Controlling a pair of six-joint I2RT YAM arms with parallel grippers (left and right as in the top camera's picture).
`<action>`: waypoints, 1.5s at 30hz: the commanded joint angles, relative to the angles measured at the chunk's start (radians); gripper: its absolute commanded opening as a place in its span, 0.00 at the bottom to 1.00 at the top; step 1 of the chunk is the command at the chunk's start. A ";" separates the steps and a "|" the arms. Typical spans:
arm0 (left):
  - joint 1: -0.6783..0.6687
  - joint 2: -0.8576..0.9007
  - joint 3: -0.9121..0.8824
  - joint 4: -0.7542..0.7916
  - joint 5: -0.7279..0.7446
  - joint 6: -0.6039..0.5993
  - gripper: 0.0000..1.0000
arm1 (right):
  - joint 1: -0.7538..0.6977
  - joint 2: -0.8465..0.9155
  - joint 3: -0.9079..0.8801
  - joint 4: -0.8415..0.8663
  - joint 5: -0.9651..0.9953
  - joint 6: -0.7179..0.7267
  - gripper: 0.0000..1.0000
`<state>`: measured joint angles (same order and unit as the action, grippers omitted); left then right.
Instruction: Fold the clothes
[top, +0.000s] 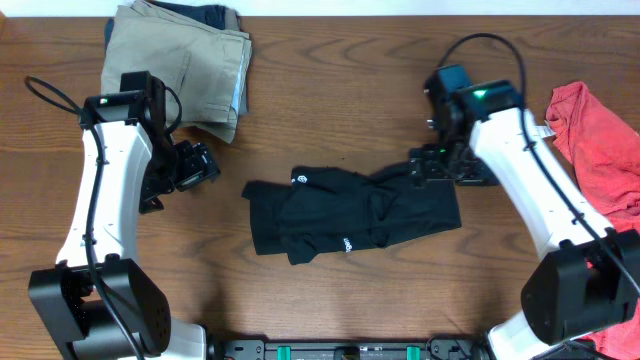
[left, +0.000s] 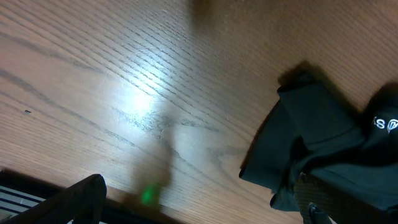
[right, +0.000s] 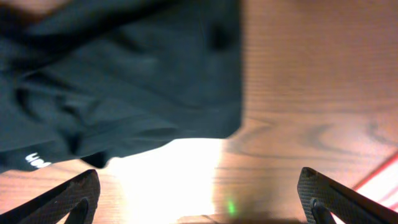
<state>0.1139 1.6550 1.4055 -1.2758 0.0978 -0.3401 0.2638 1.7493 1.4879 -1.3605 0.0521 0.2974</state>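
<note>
Plainly the black garment lies rumpled and bunched in the middle of the table, small white logos showing, with no clean fold in it yet. The arms flank it on either side, I'd guess so that each can take an end and spread it flat first. The left gripper hovers near the garment's left edge, jaws spread wide and holding nothing; the cloth sits ahead of the fingers, not between them. The right gripper hangs by the upper right corner, jaws likewise parted and empty, the hem just in front. Khaki trousers and a red shirt lie well apart.
</note>
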 joint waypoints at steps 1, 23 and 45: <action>-0.002 0.005 -0.009 -0.003 -0.002 0.006 0.98 | -0.061 -0.002 -0.035 0.010 -0.051 -0.047 0.99; -0.002 0.005 -0.009 -0.002 -0.002 0.006 0.98 | -0.086 -0.002 -0.319 0.359 -0.348 -0.119 0.50; -0.002 0.005 -0.009 0.001 -0.002 0.006 0.98 | -0.024 -0.002 -0.319 0.663 -0.514 0.044 0.01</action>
<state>0.1139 1.6550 1.4029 -1.2747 0.0978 -0.3401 0.2024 1.7496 1.1713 -0.7315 -0.3748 0.2687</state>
